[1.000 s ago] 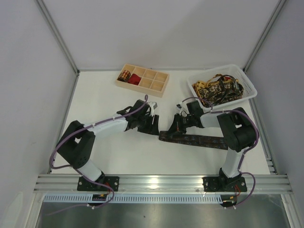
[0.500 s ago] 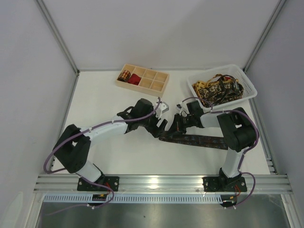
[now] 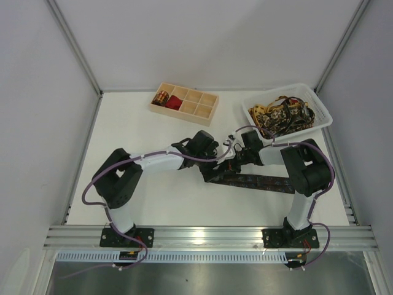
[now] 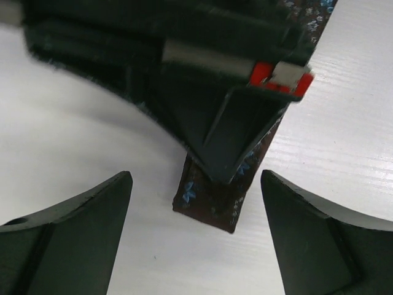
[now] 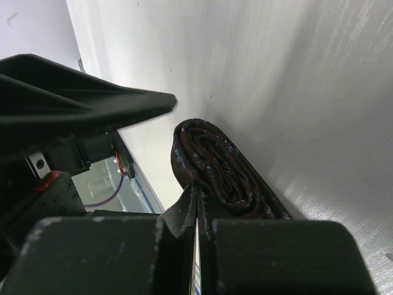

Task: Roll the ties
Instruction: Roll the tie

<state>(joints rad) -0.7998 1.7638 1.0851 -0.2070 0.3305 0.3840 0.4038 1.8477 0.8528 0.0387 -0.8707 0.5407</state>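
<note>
Tie (image 4: pixel 210 201) end now lies between opened left jaws.

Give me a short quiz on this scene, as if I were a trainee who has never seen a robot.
1. True or false: the left tool is open.
2. The gold-and-black ties lie in a basket coloured: A red, B white, C blue.
3. Fill in: the shut right tool touches the end of a dark ____.
Key: 1 true; 2 B; 3 tie, meaning the dark tie.
</note>
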